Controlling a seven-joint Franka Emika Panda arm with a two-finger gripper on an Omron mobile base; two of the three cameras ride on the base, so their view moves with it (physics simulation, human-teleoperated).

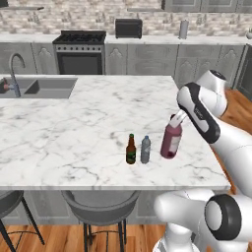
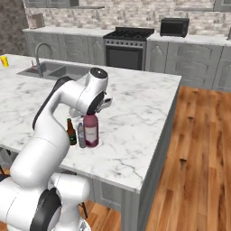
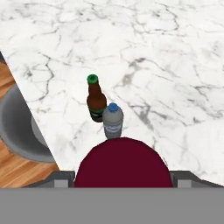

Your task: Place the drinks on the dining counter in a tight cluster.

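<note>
A rendered kitchen with a wood floor surrounds the large white grey-veined marble counter (image 1: 74, 128), an island top with a sink let into its far end. The hand (image 1: 176, 119) sits over the near part of this counter, close to the edge where the round stools stand. Its fingers straddle the top of the wide dark red bottle with a pale label (image 1: 171, 140), which is upright directly beneath the hand. In the hand view the bottle's red dome sits between the two finger tips, and the hand looks closed around it, though the contact itself cannot be made out.

Just beyond the red bottle, along the line the hand looks, stands the small grey-blue bottle (image 3: 113, 120) with a blue cap, upright and near the red one with a narrow gap between them. Just past that, almost touching it, stands the slim dark brown beer bottle (image 3: 96, 100) with a green cap, also upright.

Farther from the hand, under the counter edge, is a round grey stool (image 1: 101, 202). Well away, at the far end of the counter, are the grey sink (image 1: 47, 87) and its curved faucet (image 1: 15, 69).
</note>
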